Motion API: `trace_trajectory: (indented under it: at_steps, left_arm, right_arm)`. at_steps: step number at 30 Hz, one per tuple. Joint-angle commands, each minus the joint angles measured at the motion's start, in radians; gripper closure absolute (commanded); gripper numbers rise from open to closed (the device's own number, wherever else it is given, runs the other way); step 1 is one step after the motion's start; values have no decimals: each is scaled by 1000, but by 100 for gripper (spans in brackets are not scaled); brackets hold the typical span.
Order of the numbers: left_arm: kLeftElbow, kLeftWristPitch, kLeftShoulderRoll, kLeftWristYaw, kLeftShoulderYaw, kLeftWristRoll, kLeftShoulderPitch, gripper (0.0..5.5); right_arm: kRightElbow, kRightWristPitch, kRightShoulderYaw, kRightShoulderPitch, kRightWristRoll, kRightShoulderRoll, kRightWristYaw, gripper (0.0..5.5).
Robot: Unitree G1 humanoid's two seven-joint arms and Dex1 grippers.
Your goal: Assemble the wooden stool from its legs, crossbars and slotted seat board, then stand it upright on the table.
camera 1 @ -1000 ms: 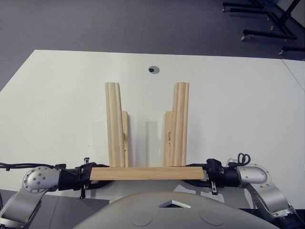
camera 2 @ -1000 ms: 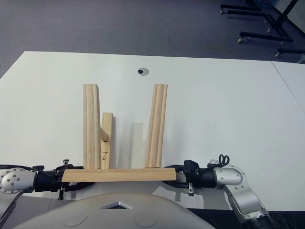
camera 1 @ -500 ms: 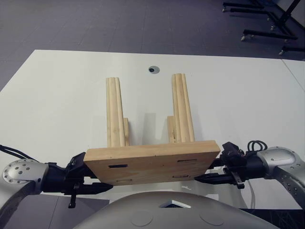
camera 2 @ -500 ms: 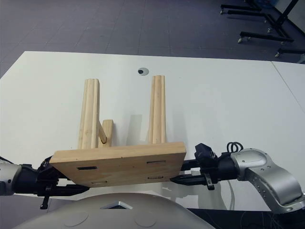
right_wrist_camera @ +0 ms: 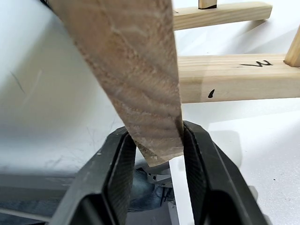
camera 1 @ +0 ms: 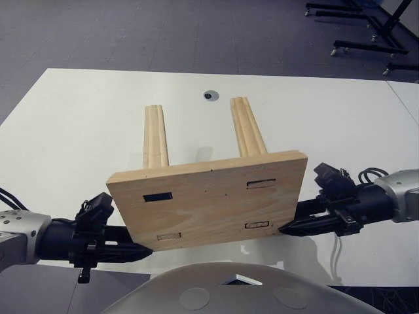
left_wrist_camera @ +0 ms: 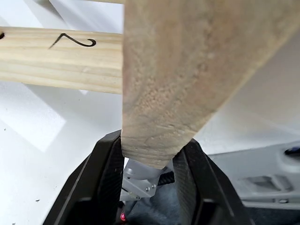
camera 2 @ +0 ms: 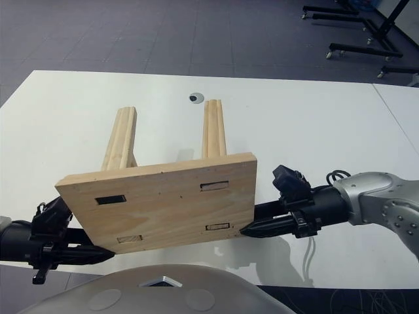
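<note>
Likely stand-up step: left gripper (camera 1: 129, 250), right gripper (camera 1: 298, 227) clamped on slotted seat board (camera 1: 209, 199) edges; next, swing legs (camera 1: 156, 136) down onto table (camera 1: 78, 131)

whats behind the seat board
Behind the seat board, a left leg and a right leg stick out past its far edge above the table. In the head views the board covers their near ends and whatever links them.

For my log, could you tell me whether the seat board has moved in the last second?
Yes. The seat board has tilted up, its top edge rising toward the table hole, covering more of the legs.
</note>
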Motion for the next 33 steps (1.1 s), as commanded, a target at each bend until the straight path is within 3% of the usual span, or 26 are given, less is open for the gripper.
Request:
trace_trajectory:
  at_steps: [1,6,13,27,31,33]
  left_arm:
    - [-64,-23,0,102,-1,-497,-109,409]
    - [-75,-18,41,114,31,-665,-66,409]
    - [-61,-35,23,168,80,-788,-27,409]
    - [-104,-50,-28,194,104,-790,52,409]
    - [-113,-55,-37,207,102,-789,61,409]
    - [-109,-55,-38,211,105,-789,54,375]
  right_arm:
    - [-28,80,69,-119,380,-45,-174,411]
    - [21,100,132,-212,587,-148,-197,411]
    - [94,184,219,-346,690,-239,-129,411]
    - [291,359,462,-687,691,-190,-4,411]
    - [285,364,492,-694,691,-187,-29,411]
    - [271,358,496,-675,691,-187,-52,411]
